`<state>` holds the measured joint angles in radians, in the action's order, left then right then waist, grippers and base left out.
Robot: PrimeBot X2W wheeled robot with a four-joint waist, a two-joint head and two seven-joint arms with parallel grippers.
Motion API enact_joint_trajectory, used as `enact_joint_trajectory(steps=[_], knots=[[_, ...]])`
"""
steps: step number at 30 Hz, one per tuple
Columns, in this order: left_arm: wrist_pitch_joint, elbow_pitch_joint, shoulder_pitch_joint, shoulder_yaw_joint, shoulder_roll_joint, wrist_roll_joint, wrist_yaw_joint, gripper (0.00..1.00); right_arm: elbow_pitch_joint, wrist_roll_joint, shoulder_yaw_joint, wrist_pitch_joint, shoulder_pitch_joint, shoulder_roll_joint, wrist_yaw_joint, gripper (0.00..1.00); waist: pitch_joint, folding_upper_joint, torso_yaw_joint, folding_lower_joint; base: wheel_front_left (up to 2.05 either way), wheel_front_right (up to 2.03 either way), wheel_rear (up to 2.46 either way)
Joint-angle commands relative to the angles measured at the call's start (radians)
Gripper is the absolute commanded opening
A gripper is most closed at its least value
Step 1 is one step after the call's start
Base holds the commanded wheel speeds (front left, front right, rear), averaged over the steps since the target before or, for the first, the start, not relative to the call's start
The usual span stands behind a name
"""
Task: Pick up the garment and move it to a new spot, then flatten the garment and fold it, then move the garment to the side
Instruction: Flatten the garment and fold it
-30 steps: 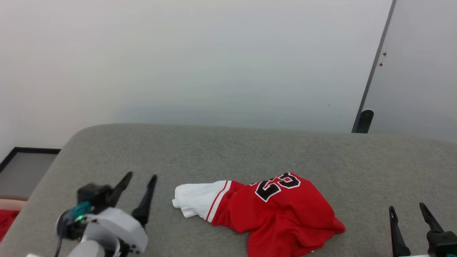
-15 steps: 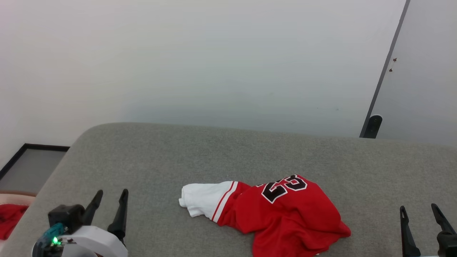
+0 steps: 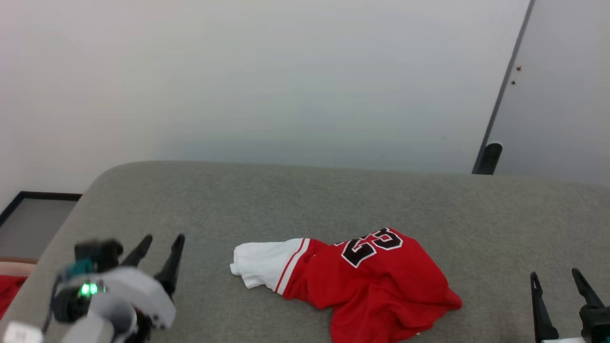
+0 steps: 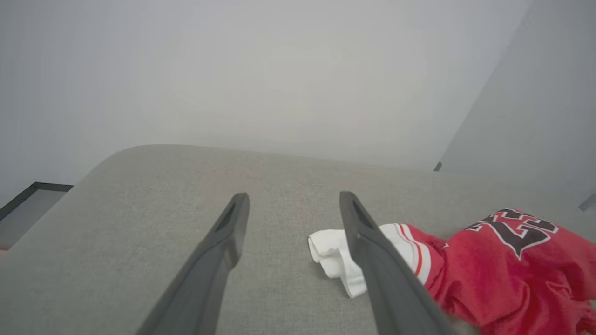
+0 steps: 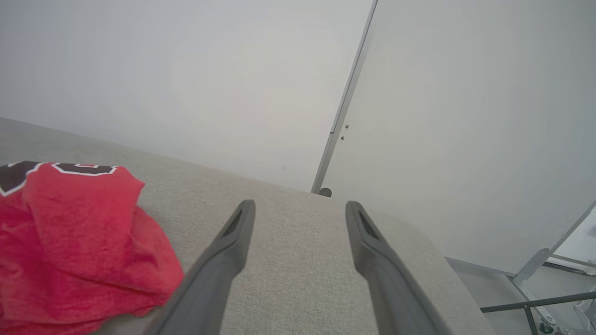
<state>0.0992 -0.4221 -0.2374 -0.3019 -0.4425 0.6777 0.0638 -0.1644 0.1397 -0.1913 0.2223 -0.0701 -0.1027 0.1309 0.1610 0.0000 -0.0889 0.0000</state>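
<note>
The garment (image 3: 376,281), a red jersey with a white sleeve and a black 23, lies crumpled on the grey upholstered surface (image 3: 295,200), right of centre. My left gripper (image 3: 162,240) hovers open to its left, a short gap from the white sleeve. At the lower right my right gripper (image 3: 555,275) stands open, clear of the red hem. In the left wrist view the garment (image 4: 503,265) lies to the right of the open left gripper (image 4: 293,197); the right finger partly covers the sleeve. The right wrist view has the garment (image 5: 79,242) to the left of the open right gripper (image 5: 300,204).
A red cloth lump (image 3: 8,290) sits off the surface's left edge, beside a dark-framed panel (image 3: 33,214) on the floor. A pale wall rises behind, with a door edge and a dark stopper (image 3: 487,158) at the right. A metal frame (image 5: 535,284) stands past the surface's right end.
My left gripper pulled back toward the near left edge, then came slightly forward again, staying open. The head camera shifted a little. The garment lies as before.
</note>
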Motion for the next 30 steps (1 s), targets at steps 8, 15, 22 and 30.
enact_joint_trajectory(steps=[8,15,22,30], knots=[[-0.374,-0.04,-0.187,-0.035,-0.041,0.111,0.029,1.0,0.033,-0.02,0.037,-0.034,0.035,-0.008,0.0,1.0,-0.074,0.0,0.11,0.0,0.0,0.0,0.0],[-0.638,-0.122,-0.278,-0.062,-0.055,0.172,-0.007,1.0,0.04,-0.035,0.069,-0.047,0.048,-0.014,0.0,1.0,-0.123,0.0,0.192,0.0,0.0,0.0,0.0],[-0.846,-0.196,-0.333,-0.101,-0.06,0.183,-0.077,1.0,0.045,-0.045,0.087,-0.054,0.065,-0.013,0.0,1.0,-0.171,0.0,0.275,0.0,0.0,0.0,0.0],[-0.918,-0.278,-0.36,-0.133,-0.071,0.157,-0.122,1.0,0.047,-0.049,0.091,-0.053,0.087,-0.007,0.0,1.0,-0.229,0.0,0.32,0.0,0.0,0.0,0.0]])
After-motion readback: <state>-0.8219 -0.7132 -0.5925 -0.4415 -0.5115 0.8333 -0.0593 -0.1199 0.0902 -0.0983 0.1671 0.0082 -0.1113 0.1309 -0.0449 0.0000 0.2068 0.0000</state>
